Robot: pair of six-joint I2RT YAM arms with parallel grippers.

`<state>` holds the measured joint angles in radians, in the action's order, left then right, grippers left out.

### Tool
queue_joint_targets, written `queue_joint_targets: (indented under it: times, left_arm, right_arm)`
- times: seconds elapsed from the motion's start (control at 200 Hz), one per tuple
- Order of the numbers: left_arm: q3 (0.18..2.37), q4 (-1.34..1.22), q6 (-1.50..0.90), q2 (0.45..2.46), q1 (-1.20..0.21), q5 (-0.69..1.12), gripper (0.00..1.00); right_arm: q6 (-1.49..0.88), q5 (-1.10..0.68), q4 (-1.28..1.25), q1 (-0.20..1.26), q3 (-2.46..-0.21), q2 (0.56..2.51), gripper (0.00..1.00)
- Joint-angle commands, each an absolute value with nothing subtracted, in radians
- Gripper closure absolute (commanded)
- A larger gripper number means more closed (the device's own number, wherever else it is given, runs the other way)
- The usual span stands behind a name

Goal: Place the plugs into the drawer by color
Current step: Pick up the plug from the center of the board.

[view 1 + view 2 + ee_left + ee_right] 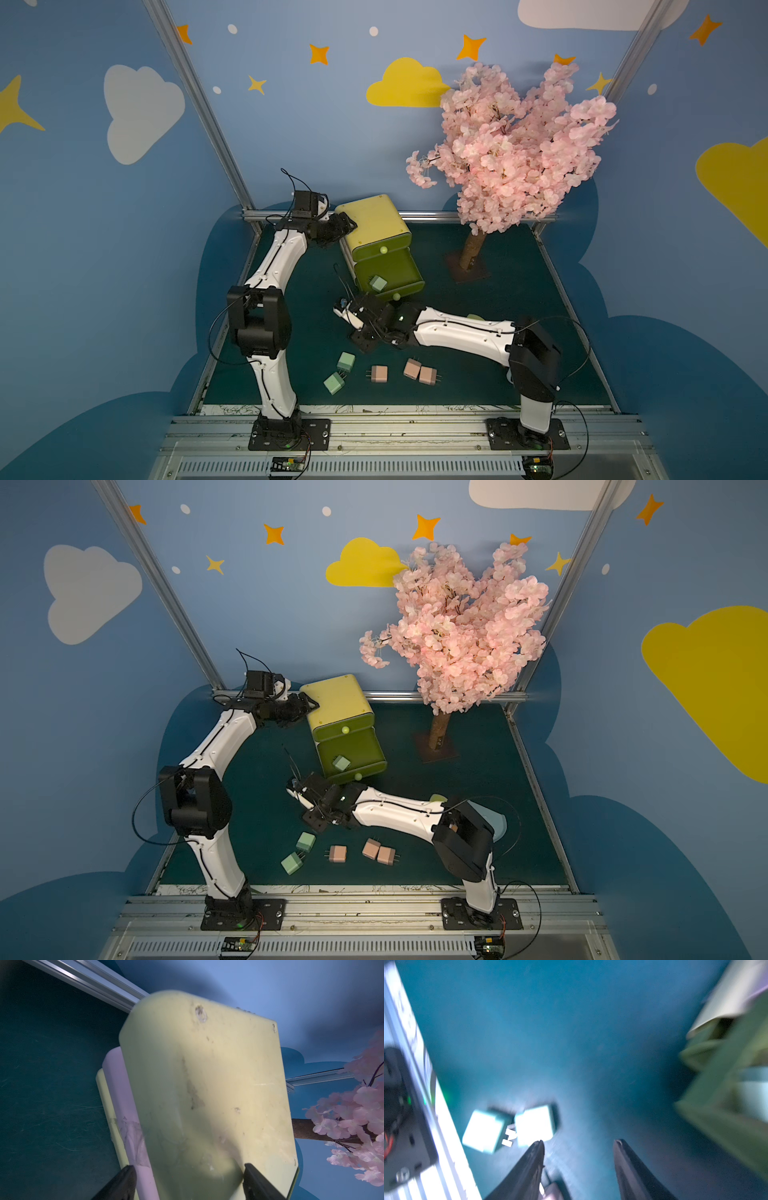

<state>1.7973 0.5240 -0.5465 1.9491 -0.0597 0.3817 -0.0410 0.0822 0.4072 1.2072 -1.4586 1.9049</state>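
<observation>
The yellow-green drawer (374, 226) (338, 706) stands at the back of the mat. Its middle drawer is pulled out, with one green plug (378, 283) (341, 763) lying inside. My left gripper (347, 226) (189, 1167) is clamped on the chest's (207, 1084) back left top edge. On the mat near the front lie two green plugs (345, 360) (333, 383) and three pink plugs (379, 373) (412, 368) (428, 375). My right gripper (360, 345) (578, 1142) hangs open and empty above them. The green plugs (535, 1124) lie just ahead of its fingertips, and the picture is blurred.
A pink blossom tree (511, 145) stands on a brown base (469, 272) at the back right. A pale blue rounded object (496, 823) is partly hidden behind the right arm. Metal rails edge the mat (478, 374).
</observation>
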Motion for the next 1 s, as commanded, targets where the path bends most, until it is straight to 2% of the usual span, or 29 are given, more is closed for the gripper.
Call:
queue_joint_targets:
  times: [0.0, 0.165, 0.426, 0.996]
  left_arm:
    - [1.777, 0.555, -0.532, 1.930, -0.061, 0.364, 0.18]
    - [1.773, 0.555, -0.529, 1.925, -0.067, 0.359, 0.18]
    - [1.773, 0.555, -0.529, 1.922, -0.070, 0.360, 0.18]
    - [1.776, 0.555, -0.527, 1.924, -0.070, 0.362, 0.18]
  right_arm:
    - [0.020, 0.053, 0.353, 1.263, -1.447, 1.932, 0.38]
    - [0.031, 0.083, 0.383, 1.321, -1.489, 2.014, 0.35]
    - [0.038, 0.110, 0.411, 1.324, -1.557, 2.109, 0.33]
    - [0.052, 0.174, 0.431, 1.288, -1.561, 2.126, 0.34]
